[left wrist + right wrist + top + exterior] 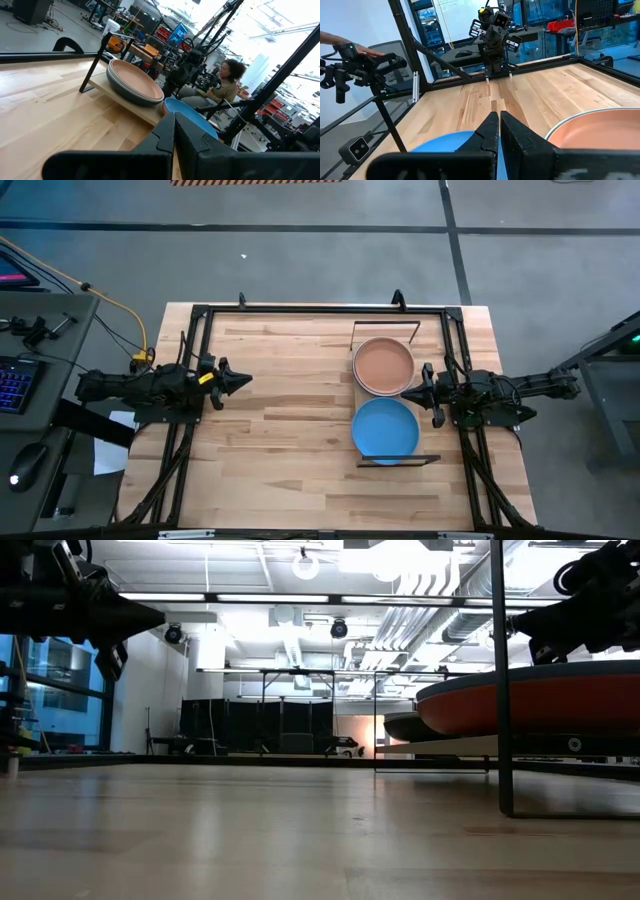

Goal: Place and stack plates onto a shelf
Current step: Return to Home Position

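Hovering above the pale butcher-block tabletop [290,440], I have both pairs of fingers pressed together, pinching nothing. My left gripper [243,380] is at the table's 9 o'clock side. My right gripper [428,390] is at 3 o'clock, just beside the long light-wood shelf [440,746] with thin black frame ends.

Grey concrete floor [300,260] crossed by dark lines surrounds the table, and a desk with a lit keyboard [12,385] stands out past 9 o'clock. Seen level across the wood, the room has white ceiling lights and ducts.

On the shelf, a round matte salmon-pink plate [383,365] tops the pile at the 12 o'clock end. A round bright blue plate [385,428] tops the pile at the 6 o'clock end. From above, these two hide whatever lies beneath. From table height a coral-red plate [540,705] shows, cut off at the picture's edge, with a dark plate [405,726] farther back. My left wrist camera shows a pale grey-green plate [122,89] under the pink one. How many plates each pile holds I cannot tell.

A seated person [225,82] shows beyond my right arm, and a hand [355,49] shows past the table's edge.
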Robot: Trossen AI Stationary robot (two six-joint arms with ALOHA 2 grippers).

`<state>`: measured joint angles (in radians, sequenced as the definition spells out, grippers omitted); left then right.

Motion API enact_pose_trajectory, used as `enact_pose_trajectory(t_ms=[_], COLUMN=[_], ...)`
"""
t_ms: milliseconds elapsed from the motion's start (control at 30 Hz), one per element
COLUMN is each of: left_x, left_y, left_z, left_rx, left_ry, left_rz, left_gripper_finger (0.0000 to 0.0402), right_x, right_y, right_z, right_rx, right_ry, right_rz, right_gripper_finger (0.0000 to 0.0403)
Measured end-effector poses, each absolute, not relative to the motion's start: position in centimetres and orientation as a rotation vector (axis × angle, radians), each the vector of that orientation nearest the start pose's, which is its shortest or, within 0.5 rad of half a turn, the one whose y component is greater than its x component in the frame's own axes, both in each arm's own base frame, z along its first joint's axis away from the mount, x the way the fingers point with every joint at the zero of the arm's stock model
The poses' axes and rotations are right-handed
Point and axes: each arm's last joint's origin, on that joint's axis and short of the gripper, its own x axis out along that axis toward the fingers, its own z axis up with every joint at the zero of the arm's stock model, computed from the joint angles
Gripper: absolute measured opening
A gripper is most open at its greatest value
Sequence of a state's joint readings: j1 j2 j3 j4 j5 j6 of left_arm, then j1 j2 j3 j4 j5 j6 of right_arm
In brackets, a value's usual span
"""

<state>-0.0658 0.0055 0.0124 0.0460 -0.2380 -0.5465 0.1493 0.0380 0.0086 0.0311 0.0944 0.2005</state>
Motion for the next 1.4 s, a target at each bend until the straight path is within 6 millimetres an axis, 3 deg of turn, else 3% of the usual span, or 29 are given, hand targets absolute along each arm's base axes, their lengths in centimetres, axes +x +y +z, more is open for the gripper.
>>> enact_pose_trajectory(t_ms=[667,1400], left_x=[9.64,9.64], left_y=[0.04,0.05], left_z=[17.2,17.19], left_rx=[-0.553,-0.553], left_ry=[-0.101,-0.101], left_rz=[0.152,0.153], left_gripper_finger=[0.0,0.0], right_x=[9.87,9.63], right_y=[1.21,1.16], right_z=[16.64,16.96], right_rx=[0.419,0.433], right_ry=[0.01,-0.03], right_rz=[0.055,0.061], right_gripper_finger=[0.0,0.0])
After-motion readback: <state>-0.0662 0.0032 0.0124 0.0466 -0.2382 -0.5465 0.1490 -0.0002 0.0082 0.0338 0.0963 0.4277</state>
